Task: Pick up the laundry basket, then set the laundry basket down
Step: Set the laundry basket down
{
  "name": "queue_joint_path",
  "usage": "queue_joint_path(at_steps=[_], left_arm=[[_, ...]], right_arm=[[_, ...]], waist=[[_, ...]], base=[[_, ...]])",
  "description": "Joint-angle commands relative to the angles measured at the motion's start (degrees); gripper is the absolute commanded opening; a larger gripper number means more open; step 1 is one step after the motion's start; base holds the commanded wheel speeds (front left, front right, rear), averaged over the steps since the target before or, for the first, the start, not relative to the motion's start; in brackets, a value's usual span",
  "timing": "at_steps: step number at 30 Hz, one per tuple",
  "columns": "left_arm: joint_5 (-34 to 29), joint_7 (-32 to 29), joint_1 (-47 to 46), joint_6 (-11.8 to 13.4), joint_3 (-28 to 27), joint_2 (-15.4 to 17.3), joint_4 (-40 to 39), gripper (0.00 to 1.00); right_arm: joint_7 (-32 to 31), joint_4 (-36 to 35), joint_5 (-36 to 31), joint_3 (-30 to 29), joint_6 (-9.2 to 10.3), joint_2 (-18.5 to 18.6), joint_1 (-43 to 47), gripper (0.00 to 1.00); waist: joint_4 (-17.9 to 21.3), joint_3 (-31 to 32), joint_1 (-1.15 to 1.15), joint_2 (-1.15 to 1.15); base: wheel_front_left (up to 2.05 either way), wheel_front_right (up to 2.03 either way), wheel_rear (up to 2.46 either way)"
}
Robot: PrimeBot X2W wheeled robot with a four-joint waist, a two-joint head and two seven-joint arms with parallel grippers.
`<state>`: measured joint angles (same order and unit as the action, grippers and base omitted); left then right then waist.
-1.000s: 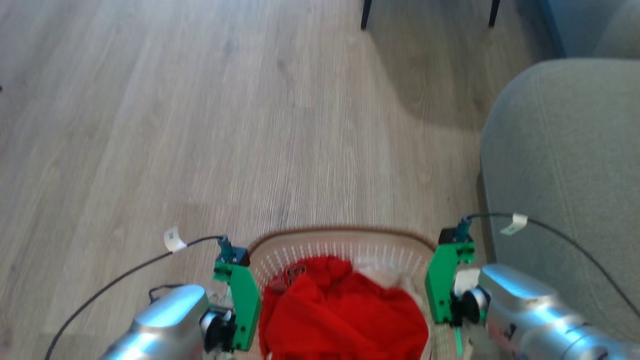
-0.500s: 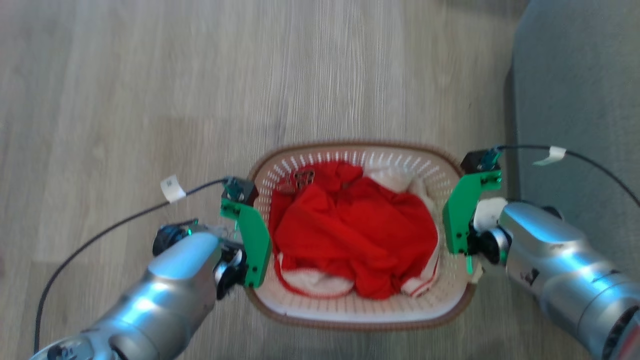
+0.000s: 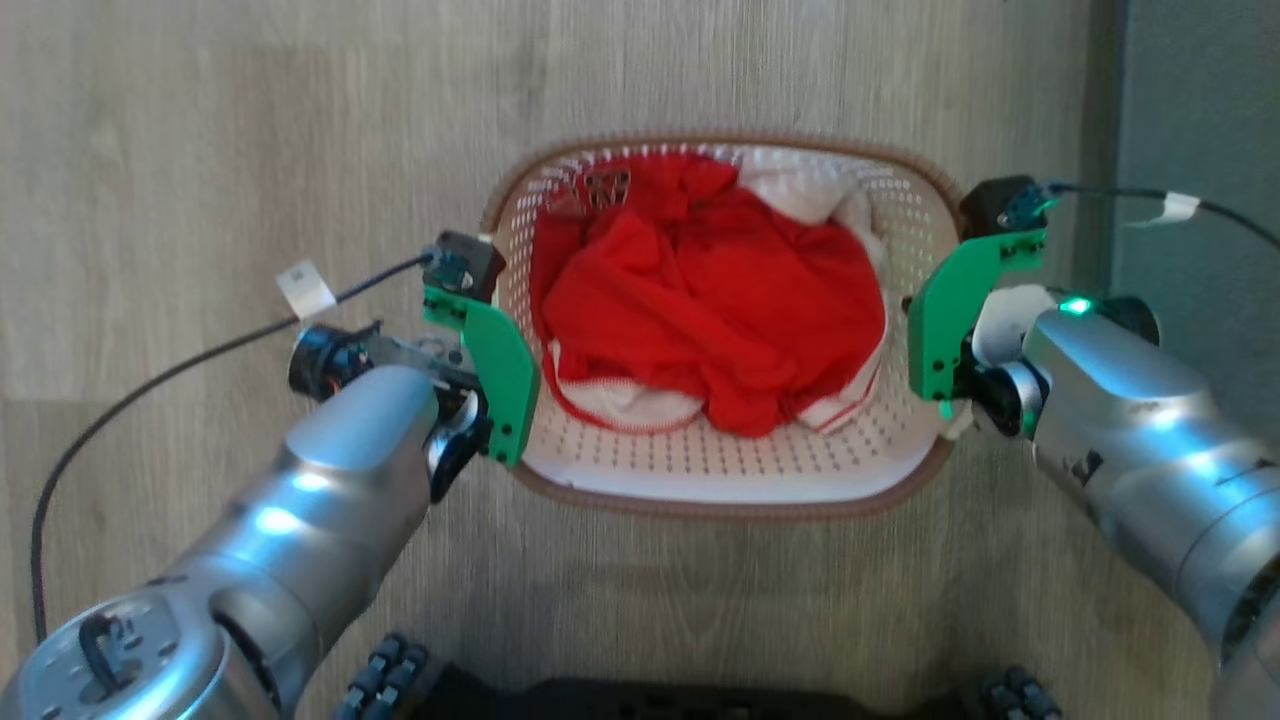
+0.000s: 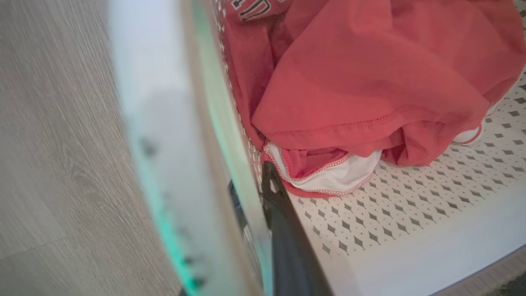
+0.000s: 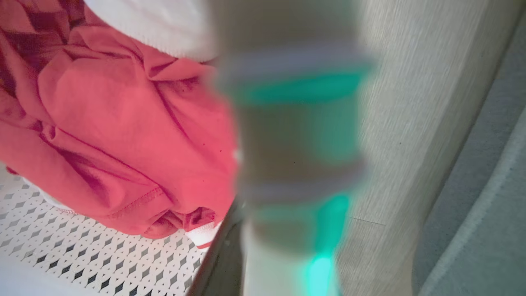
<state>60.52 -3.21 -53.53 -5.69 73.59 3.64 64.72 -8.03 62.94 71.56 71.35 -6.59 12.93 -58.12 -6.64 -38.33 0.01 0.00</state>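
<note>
The basket, holding red clothes, is mid head view above the floor; I cannot tell if it touches. At its 9 o'clock the left hand and at 3 o'clock the right hand straddle its walls, apparently clamped on. Likely set-down: lower level, then release.

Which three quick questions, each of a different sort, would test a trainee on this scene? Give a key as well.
1. True or false: the white perforated plastic laundry basket with a brown woven-look rim holds crumpled red fabric clothing.
2. One dark finger of the left hand is: A) inside the basket's wall; B) resting on a tabletop; C) hooked round a chair leg.
3. Short answer: what surface lies below the basket?
Key: 1. True. 2. A. 3. The pale wood-grain floor.
</note>
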Motion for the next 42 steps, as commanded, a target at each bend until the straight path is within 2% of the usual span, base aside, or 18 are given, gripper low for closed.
queue_joint_path(at_steps=[1, 6, 15, 19, 30, 40, 41, 42], left_arm=[[-1.4, 1.6, -2.6, -0.6, -0.3, -0.8, -2.9, 0.00], [-1.1, 2.2, -3.8, 0.8, -0.3, -0.8, -3.7, 0.00], [-1.2, 2.7, -5.5, 1.7, -0.3, -0.8, -4.9, 0.00], [0.1, 3.5, -5.8, 3.1, -0.3, -0.8, -5.6, 0.00], [0.1, 2.8, -5.8, 3.6, -0.3, -0.8, -7.0, 0.00], [-0.4, 4.3, -6.7, 5.0, -0.2, -0.8, -7.1, 0.00], [-0.3, 4.6, -6.8, 5.4, -0.2, -0.8, -7.0, 0.34], [-0.4, 5.0, -7.0, 5.8, -0.2, -0.8, -6.9, 0.56]], right_arm=[[1.3, -1.1, -1.2, 0.9, -0.90, -1.4, 0.6, 0.00], [3.2, -0.4, -2.5, 1.2, -0.90, -1.5, -0.8, 0.00], [5.4, 0.2, -3.5, 1.4, -0.90, -1.0, -2.2, 0.00], [7.2, 0.9, -3.3, 1.5, -0.90, -1.0, -2.3, 0.00], [10.1, 2.1, -3.9, 1.6, -0.90, -1.0, -3.0, 0.00], [11.2, 2.3, -3.7, 1.7, -0.90, -0.1, -3.5, 0.00], [11.4, 2.5, -3.7, 1.7, -0.90, -0.1, -3.6, 0.16], [11.6, 2.8, -3.7, 1.7, -0.90, -0.1, -3.6, 0.44]], waist=[[0.5, -3.9, -0.01, 0.00], [0.8, -7.6, -0.01, 0.00], [0.6, -11.8, -0.01, 0.00], [0.3, -12.7, -0.01, 0.00], [-0.2, -14.7, -0.01, 0.00], [-0.9, -15.9, -0.01, 0.00], [-1.0, -15.9, -0.01, 0.00], [-1.0, -15.9, -0.01, 0.00]], base=[[0.00, 0.00, 0.00], [0.00, 0.00, 0.00], [0.00, 0.00, 0.00], [0.00, 0.00, 0.00], [0.00, 0.00, 0.00], [0.00, 0.00, 0.00], [0.00, 0.00, 0.00], [0.00, 0.00, 0.00]])
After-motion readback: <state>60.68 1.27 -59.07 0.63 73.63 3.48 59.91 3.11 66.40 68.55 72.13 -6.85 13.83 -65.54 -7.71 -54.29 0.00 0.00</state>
